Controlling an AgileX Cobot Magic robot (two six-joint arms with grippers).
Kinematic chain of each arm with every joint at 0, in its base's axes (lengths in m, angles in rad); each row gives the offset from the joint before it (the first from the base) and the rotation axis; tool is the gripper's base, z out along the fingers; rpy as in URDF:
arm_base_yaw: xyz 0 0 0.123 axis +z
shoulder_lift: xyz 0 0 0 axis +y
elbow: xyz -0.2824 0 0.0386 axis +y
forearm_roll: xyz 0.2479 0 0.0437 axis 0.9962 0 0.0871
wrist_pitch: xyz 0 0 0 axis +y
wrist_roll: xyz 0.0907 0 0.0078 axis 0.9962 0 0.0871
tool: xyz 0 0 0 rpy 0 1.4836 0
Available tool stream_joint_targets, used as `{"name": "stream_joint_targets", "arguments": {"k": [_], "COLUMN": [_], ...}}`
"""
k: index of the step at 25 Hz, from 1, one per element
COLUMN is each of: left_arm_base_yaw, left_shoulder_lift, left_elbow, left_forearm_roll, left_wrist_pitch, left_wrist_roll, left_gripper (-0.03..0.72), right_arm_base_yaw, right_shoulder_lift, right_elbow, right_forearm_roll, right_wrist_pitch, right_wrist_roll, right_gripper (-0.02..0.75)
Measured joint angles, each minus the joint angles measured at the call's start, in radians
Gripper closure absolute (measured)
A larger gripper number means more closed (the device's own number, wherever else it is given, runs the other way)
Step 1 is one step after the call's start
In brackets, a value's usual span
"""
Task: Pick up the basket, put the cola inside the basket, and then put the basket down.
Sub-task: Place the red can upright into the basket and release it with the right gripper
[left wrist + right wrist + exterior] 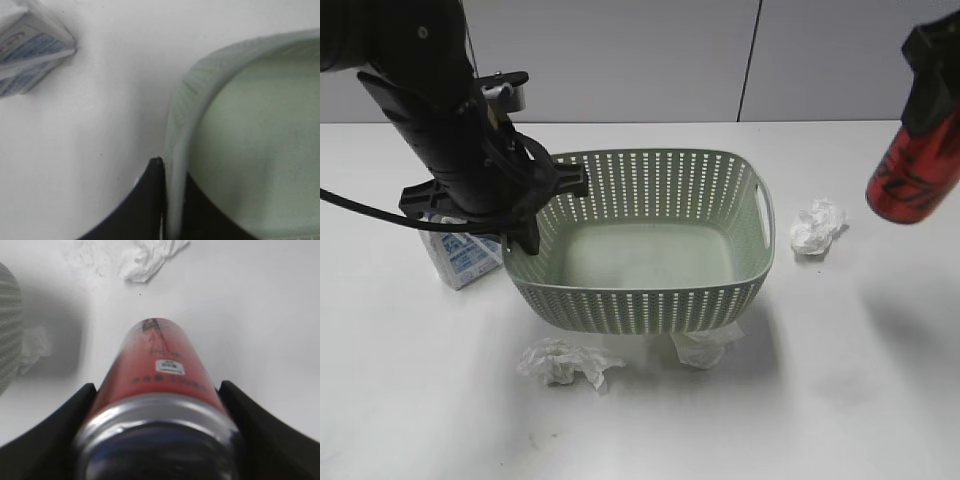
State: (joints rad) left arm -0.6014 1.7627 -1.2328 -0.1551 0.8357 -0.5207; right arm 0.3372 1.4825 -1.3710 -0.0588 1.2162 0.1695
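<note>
Item 1, the basket (650, 250): I see it raised off the counter (820, 400), its shadow and a crumpled paper wad (705, 345) showing beneath its front edge. It is empty inside.

Item 2, my left end effector (535, 205): clamped on the basket's left rim, one finger (150, 200) outside the wall and the other inside.

Item 3, the cola (912, 170): held in the air to the right of the basket, well apart from it, tilted.

Item 4, my right end effector (157, 405): closed on the cola, fingers pressed to both sides near the silver top.

Item 5, blue-and-white carton (460, 255): on the counter just left of the basket.

Item 6, two more paper wads (565, 362), (817, 226): front left and right of the basket.
</note>
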Motion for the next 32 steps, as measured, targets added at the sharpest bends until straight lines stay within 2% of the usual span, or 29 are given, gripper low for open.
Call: {"name": "stream_joint_targets", "arguments": {"k": [4,9,12,16,24,32], "left_arm_base_yaw": [0.0,0.0,0.0,0.0,0.0,0.0], "left_shoulder_lift": [0.0,0.0,0.0,0.0,0.0,0.0], "left_elbow": [0.0,0.0,0.0,0.0,0.0,0.0], "left_forearm_roll": [0.001,-0.011,-0.013,-0.013,-0.014,-0.014], "left_wrist_pitch": [-0.008,-0.029,-0.029,-0.029,-0.029,-0.028], "left_wrist_roll": [0.0,0.0,0.0,0.0,0.0,0.0], "left_gripper": [0.685,0.685,0.685,0.685,0.685,0.685], "right_arm_base_yaw": [0.0,0.0,0.003,0.023,0.155,0.196], "right_shoulder_lift": [0.0,-0.001,0.017,0.084,0.244,0.381], "right_elbow": [-0.139,-0.216,-0.218,-0.218,-0.218,-0.218], "right_forearm_roll": [0.078,0.356,0.463,0.473,0.493,0.494], "right_wrist_pitch": [0.009,0.009,0.01,0.002,-0.097,-0.128], "right_wrist_roll": [-0.036,-0.145,-0.185,-0.196,-0.198,-0.2], "right_gripper": [0.216,0.216,0.216,0.216,0.216,0.217]}}
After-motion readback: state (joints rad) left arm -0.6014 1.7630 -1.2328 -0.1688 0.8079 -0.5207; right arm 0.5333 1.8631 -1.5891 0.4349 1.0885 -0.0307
